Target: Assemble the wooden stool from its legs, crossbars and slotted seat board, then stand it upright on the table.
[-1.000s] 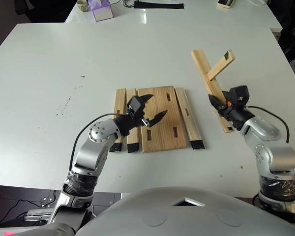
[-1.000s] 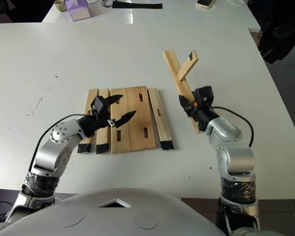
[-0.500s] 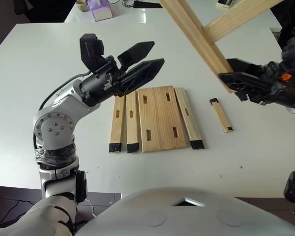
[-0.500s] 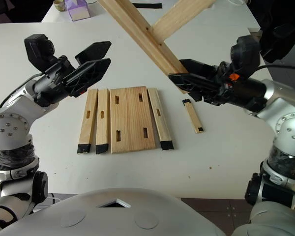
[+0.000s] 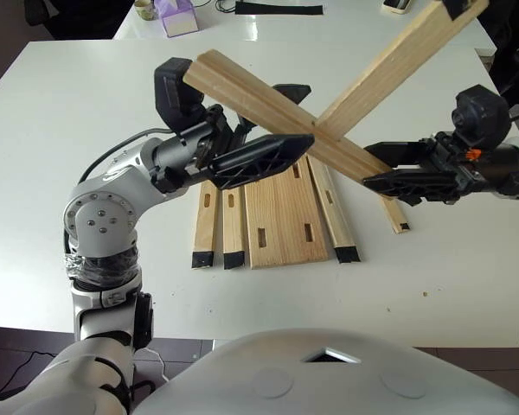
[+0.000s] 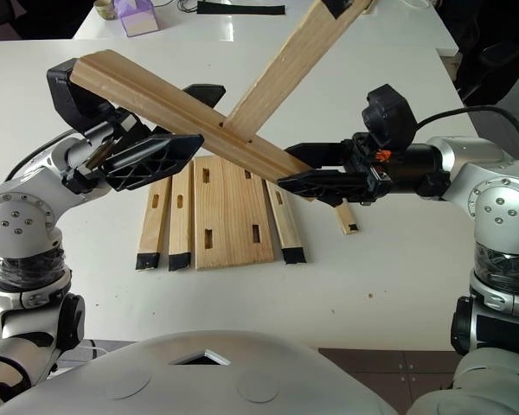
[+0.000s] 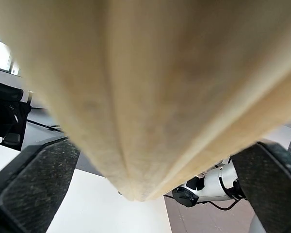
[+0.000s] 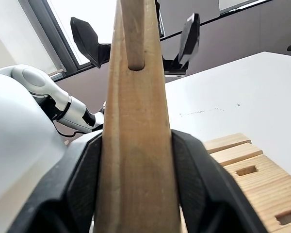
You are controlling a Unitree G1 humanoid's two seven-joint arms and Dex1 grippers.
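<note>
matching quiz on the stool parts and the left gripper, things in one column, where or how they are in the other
1 seat board
2 leg with crossbar
3 short bar
4 left gripper

a open
b raised, clamped in the right gripper
c flat between loose legs
d alone on the table, right side

Pairs: 1c, 2b, 3d, 4a

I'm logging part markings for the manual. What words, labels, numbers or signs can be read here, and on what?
None can be read.
The pale wooden slotted seat board, the joined wooden leg and crossbar and the loose wooden legs show no markings.
Purple box on the far table: any print is too small to read.
</note>
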